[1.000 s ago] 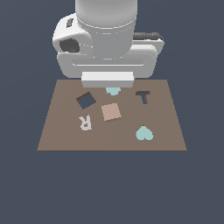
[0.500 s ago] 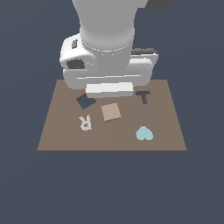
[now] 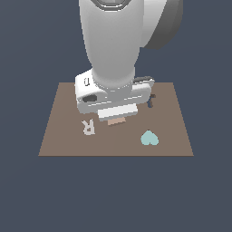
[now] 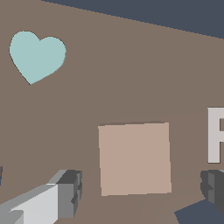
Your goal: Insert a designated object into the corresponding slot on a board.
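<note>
The tile (image 4: 134,158) is a small flat square, light tan with a pinkish cast, a shade paler than the surface under it. It lies flat on the board (image 3: 63,136), its edges nearly square to the wrist view's frame, only slightly turned. In the exterior view only a thin strip of the tile (image 3: 116,122) shows, near the middle of the board.

The board is a large flat brown rectangle lying level, wider than it is deep.

The slot (image 4: 202,214) is a dark navy-grey recess; only one corner of it shows in the wrist view, just beside the tile and apart from it. In the exterior view it is hidden.
</note>
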Available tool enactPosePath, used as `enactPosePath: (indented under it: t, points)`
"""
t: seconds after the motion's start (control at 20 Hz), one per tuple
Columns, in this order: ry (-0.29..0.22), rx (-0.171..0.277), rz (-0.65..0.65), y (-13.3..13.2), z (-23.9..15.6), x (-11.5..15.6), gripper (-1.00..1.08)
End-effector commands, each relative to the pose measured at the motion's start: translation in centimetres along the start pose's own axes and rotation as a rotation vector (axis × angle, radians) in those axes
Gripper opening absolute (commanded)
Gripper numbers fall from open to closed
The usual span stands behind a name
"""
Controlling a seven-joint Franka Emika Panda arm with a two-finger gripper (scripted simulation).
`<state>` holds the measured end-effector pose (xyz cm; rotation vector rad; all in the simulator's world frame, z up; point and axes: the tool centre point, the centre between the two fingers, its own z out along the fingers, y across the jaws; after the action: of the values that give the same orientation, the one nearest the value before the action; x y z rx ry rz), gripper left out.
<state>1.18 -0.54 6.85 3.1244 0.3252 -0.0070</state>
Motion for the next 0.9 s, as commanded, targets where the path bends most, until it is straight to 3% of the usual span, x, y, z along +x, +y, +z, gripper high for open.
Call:
enactPosePath:
  t: [0.0,0.85]
  points:
    - [0.004,0.000,-0.026,0.0,1.1,0.3,1.00]
    - [0.004,0.000,-0.045,-0.1,2.9,0.6,1.00]
